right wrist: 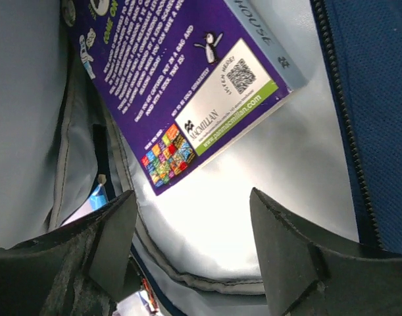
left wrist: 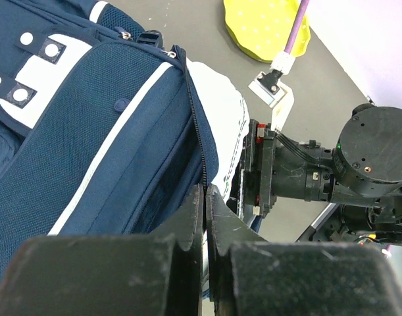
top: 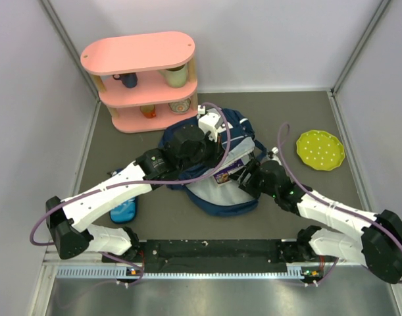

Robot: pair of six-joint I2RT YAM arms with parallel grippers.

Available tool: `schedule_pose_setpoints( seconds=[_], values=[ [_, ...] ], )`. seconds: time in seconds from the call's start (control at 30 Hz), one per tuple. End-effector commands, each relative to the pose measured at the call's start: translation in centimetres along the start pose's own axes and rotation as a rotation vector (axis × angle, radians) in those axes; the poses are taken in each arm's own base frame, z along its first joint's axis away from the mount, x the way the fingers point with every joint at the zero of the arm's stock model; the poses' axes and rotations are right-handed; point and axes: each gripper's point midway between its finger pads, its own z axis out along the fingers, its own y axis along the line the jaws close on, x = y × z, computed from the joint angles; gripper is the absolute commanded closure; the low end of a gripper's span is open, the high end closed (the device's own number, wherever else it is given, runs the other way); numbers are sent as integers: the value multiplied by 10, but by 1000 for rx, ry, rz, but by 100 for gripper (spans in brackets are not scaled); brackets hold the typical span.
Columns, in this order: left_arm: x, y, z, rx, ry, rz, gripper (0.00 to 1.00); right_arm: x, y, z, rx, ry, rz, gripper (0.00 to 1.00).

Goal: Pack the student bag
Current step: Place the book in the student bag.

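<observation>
In the middle, the student bag (top: 237, 141) lies near-to-far, mouth nearward.

1. Robot lab test cell: plain white panel walls (top: 29, 99) box in a grey table (top: 279, 105) around both pincers.
2. An aluminium rail (top: 214, 271) at the near edge, behind the left pincer (left wrist: 205, 197) and right pincer (right wrist: 191, 201), carries the arm bases. Purple cables (left wrist: 296, 26) run exposed.
3. Staged props: a pink shelf (top: 138, 79) with cups (top: 176, 76) stands just beyond the left pincer, and a yellow plate (top: 320, 150) lies right of the right pincer.
</observation>
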Motion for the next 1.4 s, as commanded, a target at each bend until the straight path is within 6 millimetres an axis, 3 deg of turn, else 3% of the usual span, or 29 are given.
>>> schedule_pose_setpoints(
  seconds=[0.0, 0.07, 0.1, 0.17, 0.23, 0.33, 0.37, 0.57, 0.77, 0.9, 1.0, 1.1, 1.2, 1.23, 1.37],
  values=[
    [-49, -22, -15, 84, -165, -11, 100, -7, -12, 1, 66, -48, -3, 31],
    [-48, -24, -14, 91, -162, -15, 100, -10, -9, 9, 50, -57, -1, 30],
    [-49, -24, -15, 93, -166, -16, 100, -15, 3, 13, 11, -75, 0, 31],
    [-49, -25, -15, 96, -165, -17, 100, -16, -3, 25, 50, -72, -6, 32],
    [-46, -24, -13, 95, -155, -15, 100, -24, 7, 35, 35, -84, -6, 33],
    [-44, -25, -11, 100, -147, -18, 100, -28, 19, 48, -18, -90, 6, 50],
    [-45, -26, -12, 103, -149, -18, 100, -29, 25, 49, -42, -94, 8, 64],
    [-46, -23, -13, 88, -154, -10, 100, -28, 71, 39, -231, -90, 11, 92],
    [-49, -29, -9, 108, -152, -18, 100, -33, 104, 50, -322, -108, 90, 97],
    [-51, -32, -11, 122, -149, -42, 100, -47, 108, 70, -325, -193, 176, 98],
    [-49, -34, -12, 134, -144, -48, 100, -51, 111, 87, -327, -213, 220, 98],
    [-49, -33, -12, 127, -143, -47, 100, -44, 112, 94, -349, -190, 243, 87],
    [-44, -27, -11, 101, -138, -43, 100, -41, 107, 78, -367, -183, 221, 65],
    [-44, -25, -10, 92, -140, -44, 100, -41, 104, 72, -363, -192, 182, 49],
    [-35, -10, -8, 24, -135, -49, 100, -35, 76, 37, -290, -196, 60, 31]
  ],
)
